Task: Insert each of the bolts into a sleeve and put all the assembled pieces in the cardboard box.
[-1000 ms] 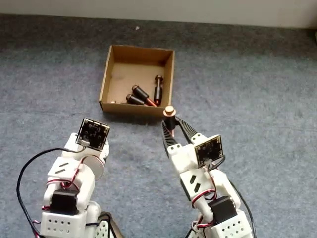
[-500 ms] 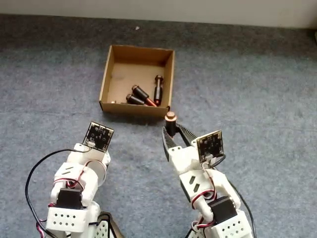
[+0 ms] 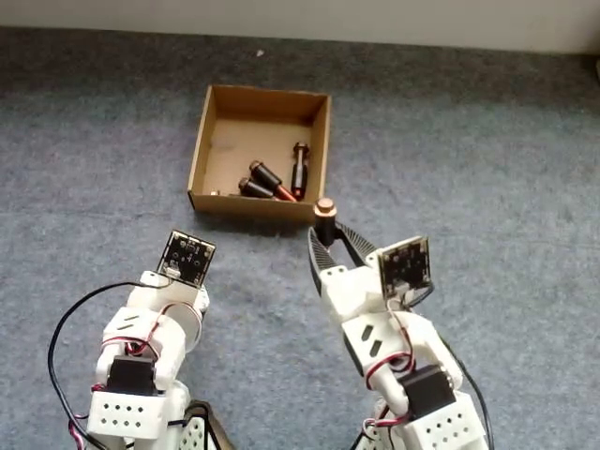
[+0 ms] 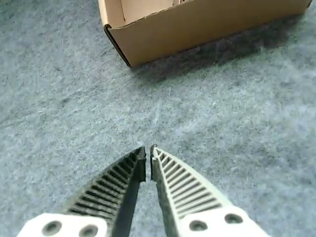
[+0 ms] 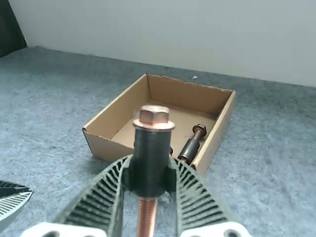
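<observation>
Gripping a dark cylindrical sleeve (image 5: 149, 148) from both sides, the right tool (image 5: 149, 162) holds it upright, its ribbed fingers (image 5: 190, 195) pressed against the sleeve's lower half. A copper-coloured bolt (image 5: 153, 117) runs through the sleeve: its hex head and flange sit on the top end, and its threaded shank comes out below, between the fingers. In the high view this held pair (image 3: 324, 217) hangs just beside the near right corner of the cardboard box (image 3: 200, 150), outside the box wall and above the grey, carpet-like tabletop (image 3: 487, 187).

The box is shallow, square and open at the top. On its floor lie 3 finished pieces, each a dark sleeve with a copper bolt in it: 2 lying side by side (image 3: 261, 181) toward the near wall and 1 (image 3: 299, 167) along the right wall. The right wrist view shows the 1 by the right wall (image 5: 190, 145) past the held sleeve.

The right arm (image 3: 394, 347) stretches forward from the near edge, angled a little toward the box, with the right tool (image 3: 327, 236) at its far end. The left arm (image 3: 150, 328) is folded back on the near left, well apart from the box. Its left tool (image 4: 148, 152) points down over bare tabletop short of the box's near wall (image 4: 197, 27), the 2 fingertips closed together with nothing between them.
</observation>
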Robot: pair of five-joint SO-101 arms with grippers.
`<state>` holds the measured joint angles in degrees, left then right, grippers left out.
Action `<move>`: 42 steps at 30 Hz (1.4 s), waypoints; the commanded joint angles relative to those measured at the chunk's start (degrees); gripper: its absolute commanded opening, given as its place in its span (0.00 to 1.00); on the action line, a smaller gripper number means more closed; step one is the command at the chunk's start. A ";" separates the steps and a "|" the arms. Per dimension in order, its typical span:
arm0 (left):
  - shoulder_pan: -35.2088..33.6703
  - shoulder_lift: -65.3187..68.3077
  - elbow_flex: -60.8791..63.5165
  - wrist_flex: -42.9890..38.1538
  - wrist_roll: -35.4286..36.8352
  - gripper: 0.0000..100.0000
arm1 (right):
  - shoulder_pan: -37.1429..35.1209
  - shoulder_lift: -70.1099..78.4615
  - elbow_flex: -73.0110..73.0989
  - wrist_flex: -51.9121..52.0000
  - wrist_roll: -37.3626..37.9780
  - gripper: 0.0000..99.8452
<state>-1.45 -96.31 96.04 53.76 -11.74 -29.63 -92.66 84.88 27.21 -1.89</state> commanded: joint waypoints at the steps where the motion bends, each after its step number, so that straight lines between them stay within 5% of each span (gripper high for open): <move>1: -0.13 0.04 1.54 0.09 -0.35 0.04 | 0.31 12.70 -8.57 -8.75 -0.09 0.00; 16: -0.40 0.04 1.54 0.09 -0.35 0.04 | 0.66 68.26 -34.07 -40.66 -0.09 0.01; 24: -0.40 0.04 1.54 0.09 -0.35 0.04 | 2.42 88.84 -46.20 -41.89 -0.09 0.11; 32: -0.48 0.04 1.54 0.09 -0.35 0.04 | 2.51 85.93 -46.64 -41.54 0.00 0.14; 37: -0.48 0.04 1.54 0.09 -0.35 0.04 | 2.24 76.09 -40.22 -35.56 7.38 0.01; 42: -0.48 -0.40 1.54 0.09 -0.35 0.04 | 2.51 65.10 -29.32 -32.13 9.32 0.01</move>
<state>-1.45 -96.31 96.04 53.76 -11.74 -27.87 -19.60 51.74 -6.46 6.29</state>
